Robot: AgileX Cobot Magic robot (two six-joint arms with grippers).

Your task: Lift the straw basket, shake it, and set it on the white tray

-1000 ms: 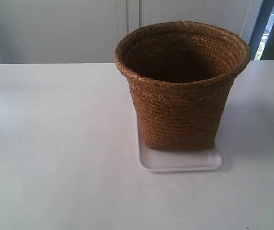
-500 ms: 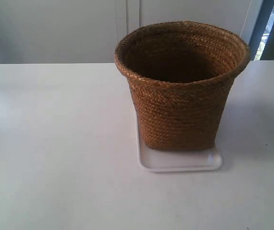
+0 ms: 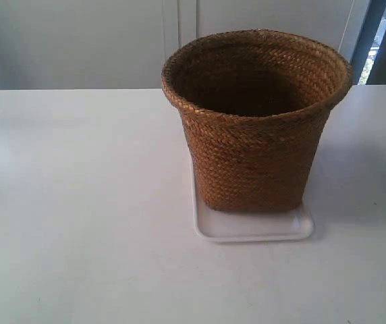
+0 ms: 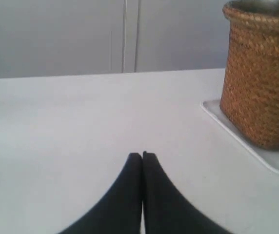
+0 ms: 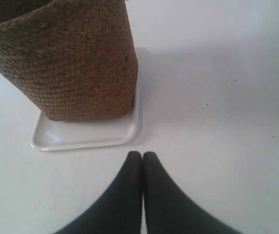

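The straw basket [image 3: 255,135] stands upright on the white tray [image 3: 254,228], golden-brown and braided, with a wide rim and a dark inside. Neither arm shows in the exterior view. In the left wrist view the basket [image 4: 261,78] rests on the tray [image 4: 256,153] well away from my left gripper [image 4: 142,155], which is shut with nothing in it. The right wrist view shows the basket [image 5: 66,63] on the tray [image 5: 88,136], just beyond my right gripper [image 5: 142,154], also shut and empty. Both grippers are apart from the basket.
The white table [image 3: 78,202] spreads around the tray on all sides. A pale grey wall or cabinet front [image 3: 78,40] runs behind the table's far edge. A dark vertical frame [image 3: 375,40] stands at the back right.
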